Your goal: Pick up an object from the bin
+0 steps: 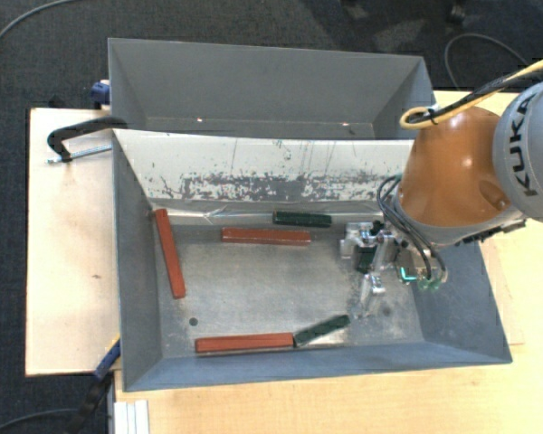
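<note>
Dark carpet (253, 7); grey bin (253, 89); tool (369, 298) at right.

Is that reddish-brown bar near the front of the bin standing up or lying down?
Lying down: the reddish-brown bar rests lengthwise on the bin floor, along the front wall.

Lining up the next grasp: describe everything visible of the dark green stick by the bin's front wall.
The dark green stick is a short, slim bar, slightly glossy. It lies flat on the bin floor by the front wall, angled, right end farther back. Its left end meets the right end of a red-brown bar. The gripper hangs just beyond its right end; whether they touch is unclear.
</note>
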Robot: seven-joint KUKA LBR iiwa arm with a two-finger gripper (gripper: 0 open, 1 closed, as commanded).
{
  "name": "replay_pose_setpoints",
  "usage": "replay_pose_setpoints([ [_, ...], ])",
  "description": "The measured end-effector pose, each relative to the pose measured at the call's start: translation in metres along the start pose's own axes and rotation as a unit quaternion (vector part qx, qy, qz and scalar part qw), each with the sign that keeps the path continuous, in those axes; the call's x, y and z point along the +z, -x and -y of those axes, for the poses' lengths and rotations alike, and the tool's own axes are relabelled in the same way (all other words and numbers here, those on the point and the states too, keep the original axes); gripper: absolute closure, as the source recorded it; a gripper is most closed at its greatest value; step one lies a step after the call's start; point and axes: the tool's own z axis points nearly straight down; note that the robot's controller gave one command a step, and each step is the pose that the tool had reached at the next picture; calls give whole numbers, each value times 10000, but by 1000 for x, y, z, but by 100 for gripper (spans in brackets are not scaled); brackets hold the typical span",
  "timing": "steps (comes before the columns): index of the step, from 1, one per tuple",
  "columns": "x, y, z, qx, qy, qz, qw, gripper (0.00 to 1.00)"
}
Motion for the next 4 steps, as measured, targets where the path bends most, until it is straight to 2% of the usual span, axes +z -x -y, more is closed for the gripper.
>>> replay_pose_setpoints([
  [1,84,-13,-11,-1258,1,8,9921,0],
  [2,82,-10,-34,-1648,-2,41,9863,0],
  [3,82,-10,-33,-1647,-5,40,9863,100],
  [4,-32,55,-23,-2123,-26,124,9771,100],
])
